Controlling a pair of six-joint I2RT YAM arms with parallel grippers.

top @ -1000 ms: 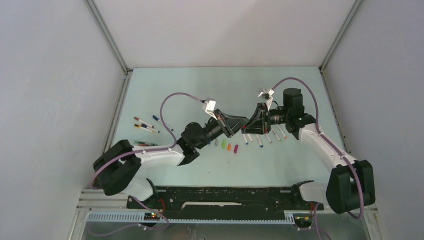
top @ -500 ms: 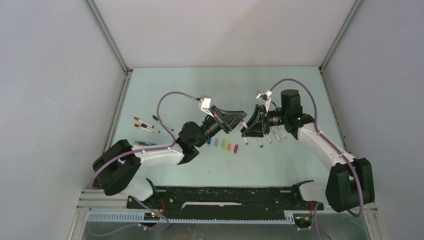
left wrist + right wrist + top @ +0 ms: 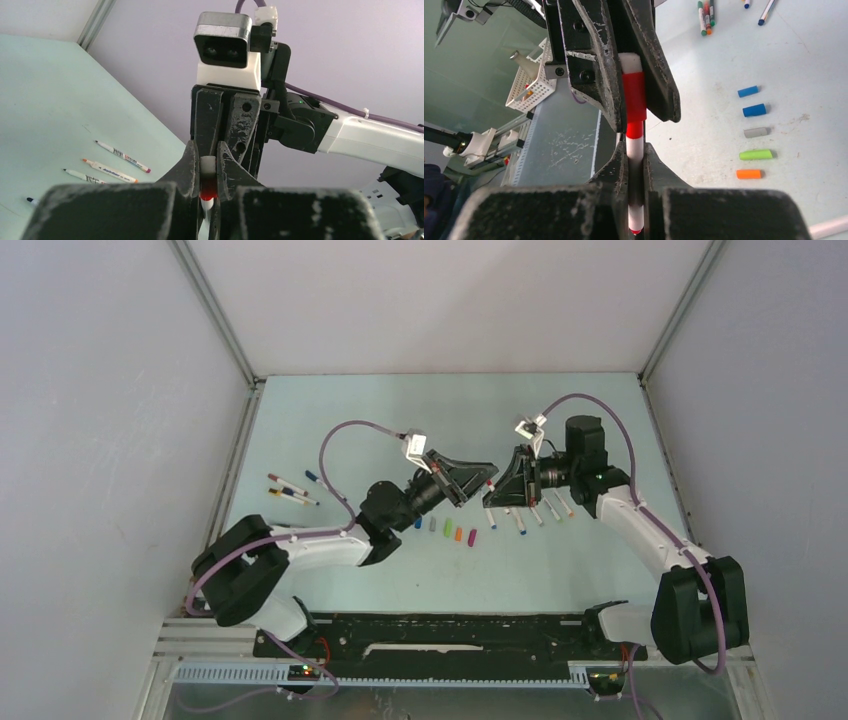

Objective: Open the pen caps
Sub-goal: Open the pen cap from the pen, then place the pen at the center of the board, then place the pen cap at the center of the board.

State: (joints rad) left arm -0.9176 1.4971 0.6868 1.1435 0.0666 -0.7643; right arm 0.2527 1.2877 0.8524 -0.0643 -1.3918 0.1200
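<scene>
One pen (image 3: 635, 145) is held in the air above the middle of the table (image 3: 400, 410), shared between both arms. The right pincer (image 3: 494, 496) is pressed together on the white barrel, and the left pincer (image 3: 484, 476) is clamped on the red cap (image 3: 634, 97). The grip is judged to be split this way so that barrel and cap can be drawn apart along one straight line, with each part anchored by its own arm. The cap appears to be seated on the barrel, so the pull is judged not yet done.

The long axis of the pen is laid from one pincer to the other, roughly left to right across the table in the top view. The capped end is pointed toward the left arm, and the small red tail end is turned back toward the right wrist. Below, a row of loose caps (image 3: 756, 132) is set out on the table, well apart from the held pen.
</scene>
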